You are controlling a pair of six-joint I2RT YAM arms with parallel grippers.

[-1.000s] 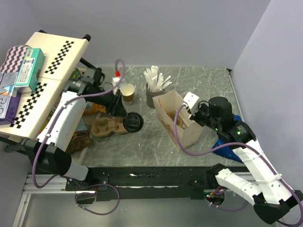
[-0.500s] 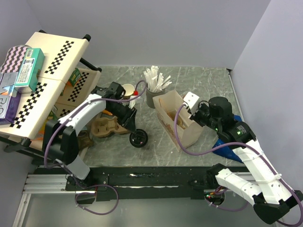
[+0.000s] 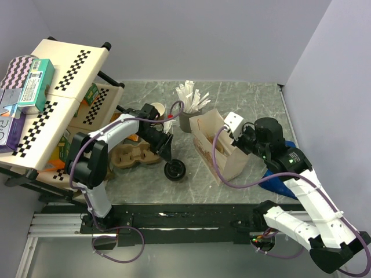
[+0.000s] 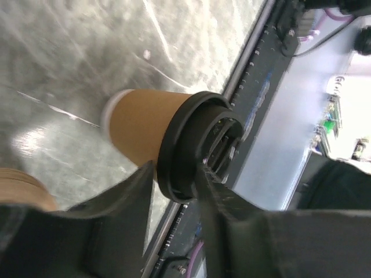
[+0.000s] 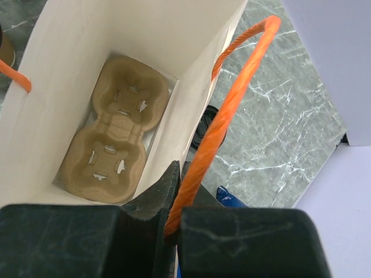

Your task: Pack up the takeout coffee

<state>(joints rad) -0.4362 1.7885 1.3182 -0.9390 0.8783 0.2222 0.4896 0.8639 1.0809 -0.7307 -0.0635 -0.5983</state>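
A brown paper takeout coffee cup [image 4: 142, 124] with a black lid [image 4: 185, 153] stands on the marble table in front of the white paper bag [image 3: 215, 147]; from above only its lid [image 3: 175, 169] shows. My left gripper [image 4: 177, 174] reaches over it, its two fingers opening to let go of the lid's rim [image 3: 168, 152]. A second cup [image 3: 157, 108], open and white inside, stands behind the left arm. My right gripper [image 5: 181, 174] is shut on the bag's orange handle [image 5: 232, 92] and holds the bag's mouth open [image 3: 230, 134].
A brown cardboard cup carrier [image 5: 119, 130] lies at the bottom of the bag. Another carrier [image 3: 132, 155] lies on the table under the left arm. A grey cup of white sticks [image 3: 188, 113] stands behind the bag. A stocked rack [image 3: 58, 81] fills the left side.
My left gripper has carried the lidded cup from beside the carrier rightward and toward the near edge, down to the table in front of the bag. The right arm has stayed still.
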